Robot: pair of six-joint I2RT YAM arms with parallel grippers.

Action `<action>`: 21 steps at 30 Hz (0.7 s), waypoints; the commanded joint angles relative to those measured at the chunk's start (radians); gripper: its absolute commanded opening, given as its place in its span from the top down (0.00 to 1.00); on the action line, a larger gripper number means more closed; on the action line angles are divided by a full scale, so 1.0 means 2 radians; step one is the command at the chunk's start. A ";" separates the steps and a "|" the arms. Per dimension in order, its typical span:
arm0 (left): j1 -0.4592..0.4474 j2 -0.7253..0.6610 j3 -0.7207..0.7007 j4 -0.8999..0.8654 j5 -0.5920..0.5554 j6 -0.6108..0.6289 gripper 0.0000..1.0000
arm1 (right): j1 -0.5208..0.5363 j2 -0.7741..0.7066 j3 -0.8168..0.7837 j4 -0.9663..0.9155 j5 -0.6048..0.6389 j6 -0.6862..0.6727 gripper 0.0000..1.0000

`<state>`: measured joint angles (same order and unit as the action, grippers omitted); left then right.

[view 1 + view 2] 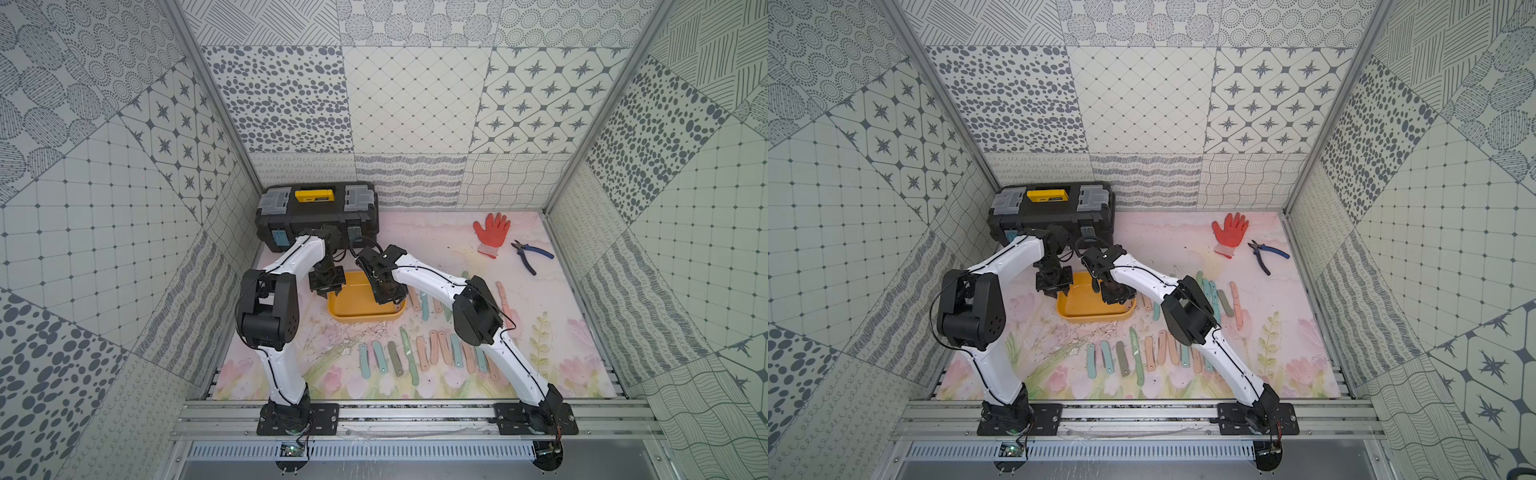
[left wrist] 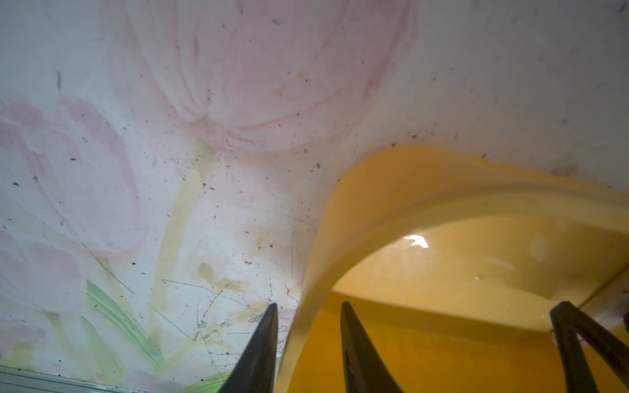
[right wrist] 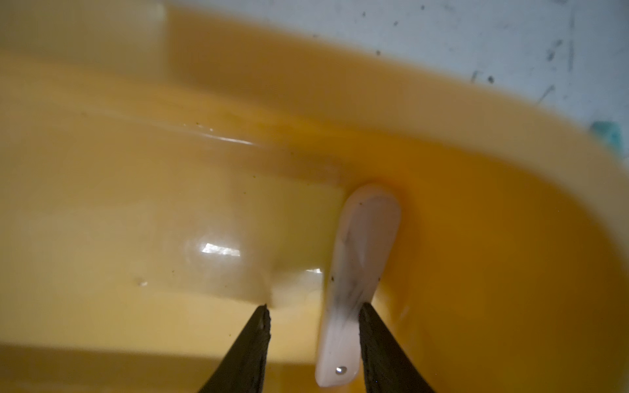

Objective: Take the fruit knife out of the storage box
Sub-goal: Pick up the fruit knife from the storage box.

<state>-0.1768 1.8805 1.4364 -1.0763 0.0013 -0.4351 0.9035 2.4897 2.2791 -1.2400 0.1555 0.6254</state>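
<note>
The yellow storage box [image 1: 357, 313] sits mid-table in both top views, with both arms reaching into it. My left gripper [image 2: 309, 304] straddles the box's left wall [image 2: 374, 190], one finger outside on the mat and one inside, open around the wall. My right gripper [image 3: 315, 306] is down inside the box [image 3: 476, 238], open. A pale, folded fruit knife [image 3: 364, 245] with a metal rivet lies between its fingers, against one finger, with a gap to the other. In the top views the right gripper [image 1: 388, 297] hides the knife.
A black toolbox [image 1: 318, 216] with a yellow handle stands behind the box at the back left. A red glove [image 1: 491, 232] and blue-handled pliers [image 1: 532, 253] lie at the back right. Several folded knives [image 1: 415, 353] lie in rows on the mat, in front of and right of the box.
</note>
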 commanded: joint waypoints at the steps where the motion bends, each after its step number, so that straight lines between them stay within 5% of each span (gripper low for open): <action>1: -0.003 -0.002 -0.002 -0.005 0.000 -0.001 0.69 | 0.002 -0.003 -0.013 0.036 -0.021 0.010 0.54; 6: -0.004 -0.002 -0.001 -0.004 0.001 -0.001 0.69 | 0.000 -0.012 -0.025 0.086 -0.037 0.003 0.54; 21: -0.004 -0.004 -0.002 -0.004 -0.001 -0.001 0.69 | -0.005 0.005 0.008 0.038 -0.008 0.000 0.52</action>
<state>-0.1829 1.8805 1.4364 -1.0767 0.0006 -0.4351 0.8967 2.4901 2.2856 -1.1378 0.1070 0.6140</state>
